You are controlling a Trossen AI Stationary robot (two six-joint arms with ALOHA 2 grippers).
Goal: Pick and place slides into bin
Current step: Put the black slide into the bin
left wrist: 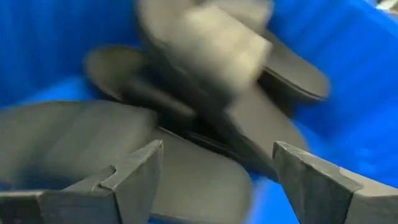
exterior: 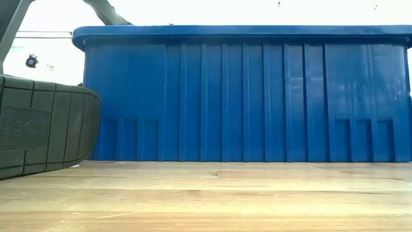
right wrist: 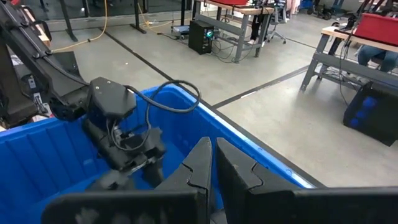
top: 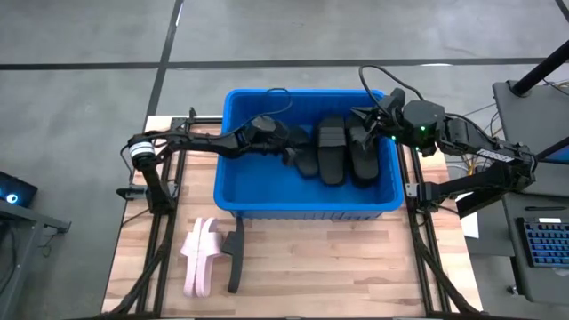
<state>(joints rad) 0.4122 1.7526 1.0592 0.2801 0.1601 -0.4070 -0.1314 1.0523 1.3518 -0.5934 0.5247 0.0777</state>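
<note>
The blue bin [top: 233,191] stands at the middle of the table, and its near wall [exterior: 244,96] fills the low view. Several black slides [top: 332,153] lie inside it. My left gripper [top: 293,153] reaches into the bin from the left, open and just above the black slides [left wrist: 205,124]. My right gripper [top: 366,120] hangs over the bin's far right corner, shut and empty [right wrist: 213,163]. Two pale pink slides [top: 199,255] and one black slide [top: 235,256] lie on edge on the table in front of the bin's left end.
The black slide's sole [exterior: 45,125] stands close at the left of the low view. Bare wooden table [top: 356,258] lies in front of the bin. Black frame rails [top: 164,231] run along both table sides. My left arm [right wrist: 115,134] shows inside the bin in the right wrist view.
</note>
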